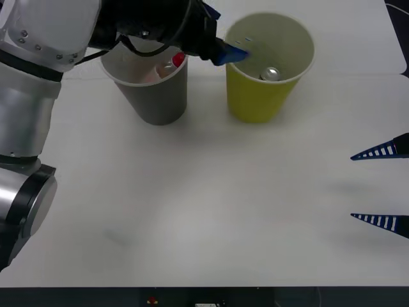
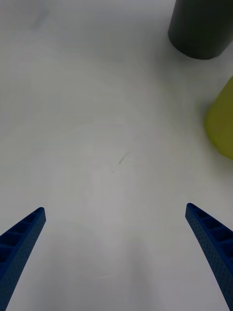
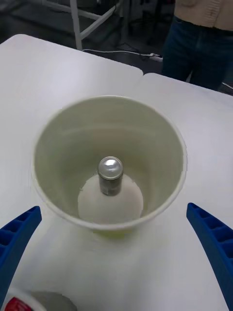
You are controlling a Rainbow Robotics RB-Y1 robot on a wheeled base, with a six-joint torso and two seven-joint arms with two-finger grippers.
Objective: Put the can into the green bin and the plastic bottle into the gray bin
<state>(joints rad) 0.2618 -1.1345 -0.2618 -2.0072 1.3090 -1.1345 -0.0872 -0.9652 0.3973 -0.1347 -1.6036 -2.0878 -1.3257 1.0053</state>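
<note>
The silver can [image 1: 271, 73] stands upright on the bottom of the green bin [image 1: 262, 102], and looks the same from the left wrist [image 3: 110, 174]. Inside the gray bin [image 1: 156, 96] leans the plastic bottle [image 1: 167, 67], red cap up. My left gripper [image 1: 225, 35] hovers open over the gap between the two bins, at the green bin's rim [image 3: 109, 99], holding nothing. My right gripper [image 1: 380, 185] waits open at the table's right side, its fingers [image 2: 213, 238] well above bare table. The gray bin's base [image 2: 201, 29] and the green bin's side [image 2: 221, 126] lie ahead of it.
Both bins stand side by side at the back of the white table [image 1: 192, 211]. A seam between two tabletops [image 3: 141, 80] runs behind the green bin. My left arm [image 1: 38, 77] reaches across the table's left side.
</note>
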